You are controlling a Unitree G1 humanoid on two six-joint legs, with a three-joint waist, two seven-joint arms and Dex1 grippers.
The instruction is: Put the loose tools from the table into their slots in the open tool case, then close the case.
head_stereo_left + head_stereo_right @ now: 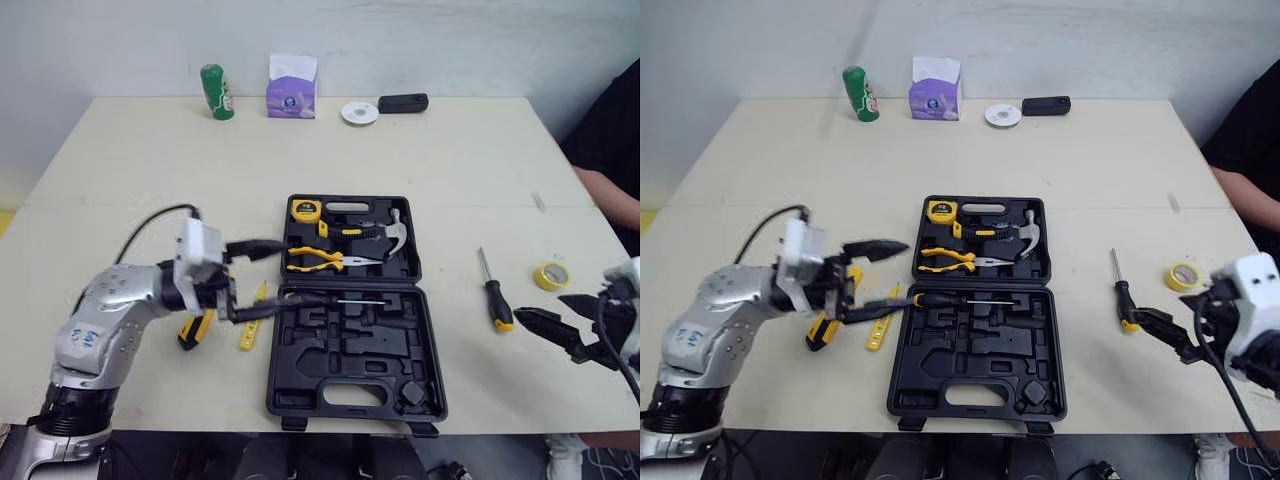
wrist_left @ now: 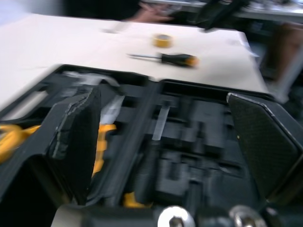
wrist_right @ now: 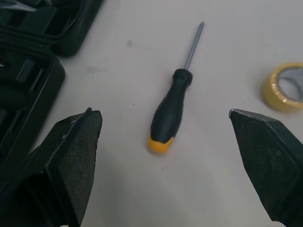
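The right gripper (image 1: 540, 308) is spread wide and empty just beside the black-and-yellow-handled screwdriver (image 1: 493, 292), which lies on the beige table (image 1: 150, 170) to the right of the open black plastic tool case (image 1: 280, 392). The left gripper (image 1: 270, 280) is held wide open with nothing in it at the case's left edge, above a slim yellow tool (image 1: 251, 328).

Near the table's front-left corner, the left gripper (image 1: 908, 273) covers part of a black-and-yellow tool (image 1: 820, 330), so its kind cannot be told. The slim yellow tool (image 1: 876, 333) just beside it is too small to identify. In the left wrist view the tool case (image 2: 189, 142) is blurred and its slots are indistinct. At the table's right edge a person's arm (image 1: 610, 190) is cut off by the picture. The yellow tape roll (image 3: 285, 87) is cropped in the right wrist view.
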